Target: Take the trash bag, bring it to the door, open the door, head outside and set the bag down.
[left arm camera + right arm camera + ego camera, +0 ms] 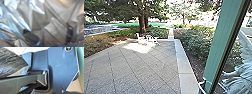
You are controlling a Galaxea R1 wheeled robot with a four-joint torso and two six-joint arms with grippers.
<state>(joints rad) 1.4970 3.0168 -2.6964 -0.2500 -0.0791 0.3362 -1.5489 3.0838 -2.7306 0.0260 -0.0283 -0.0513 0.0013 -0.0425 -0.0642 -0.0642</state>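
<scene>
One trash bag (11, 63) to keep near the robot's body (61, 72), likely for clearance past the green post (220, 42) at right; cannot tell the grip, spread or pinching.

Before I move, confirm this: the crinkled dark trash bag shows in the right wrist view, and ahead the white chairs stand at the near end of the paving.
Not quite: the head view shows the white chairs at the far end of the paving, in front of the tree trunks. The crinkled dark trash bag does show in the right wrist view.
</scene>
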